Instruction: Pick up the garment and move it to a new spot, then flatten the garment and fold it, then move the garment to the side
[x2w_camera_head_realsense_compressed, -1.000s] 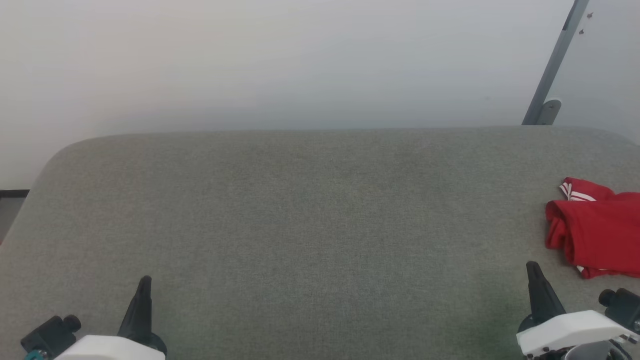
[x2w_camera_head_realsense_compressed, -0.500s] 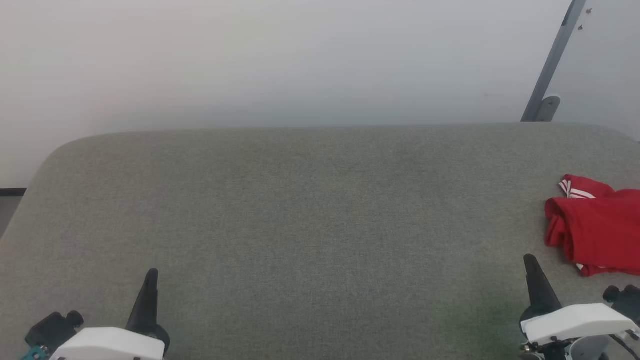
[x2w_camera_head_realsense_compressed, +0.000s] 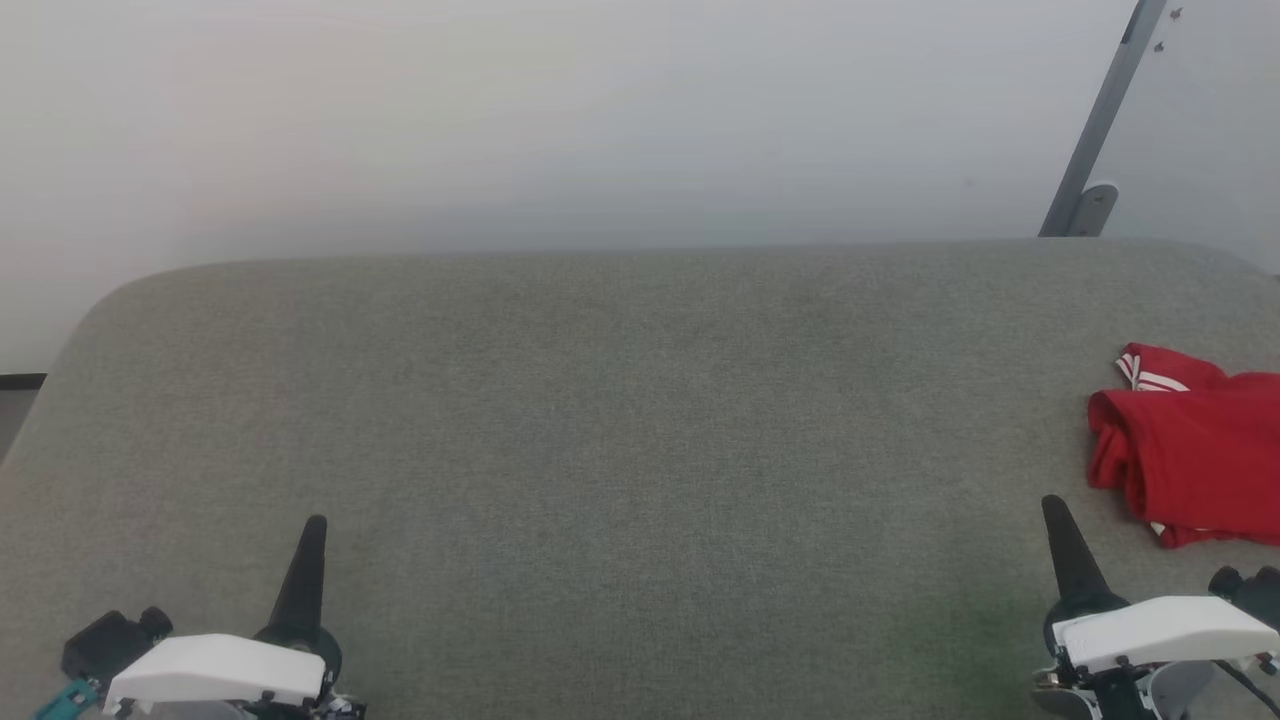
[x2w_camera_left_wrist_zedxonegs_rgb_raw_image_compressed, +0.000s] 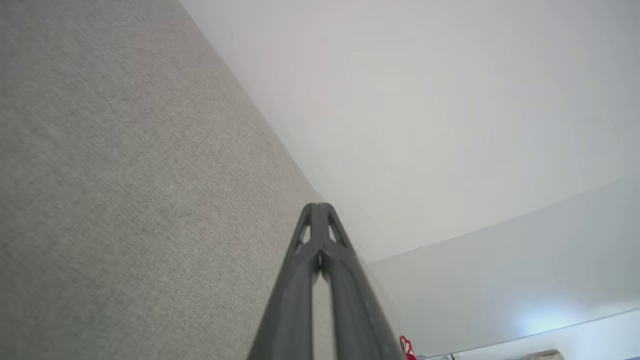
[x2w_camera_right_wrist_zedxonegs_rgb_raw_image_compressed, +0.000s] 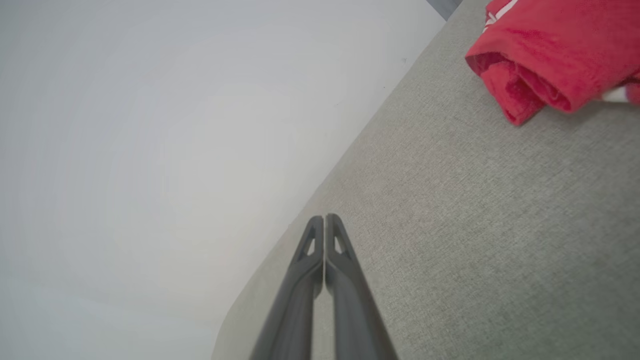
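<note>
The garment (x2w_camera_head_realsense_compressed: 1190, 455) is being cut off by the head view's right edge and by the right wrist view's top right corner; its folded-under parts are being hidden.

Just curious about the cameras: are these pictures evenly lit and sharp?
Head view: soft light, hardly any shadows, garment cut by the right edge. Left wrist view: tilted, pale glow lower right. Right wrist view: sharp, faint shadow under the garment.
</note>
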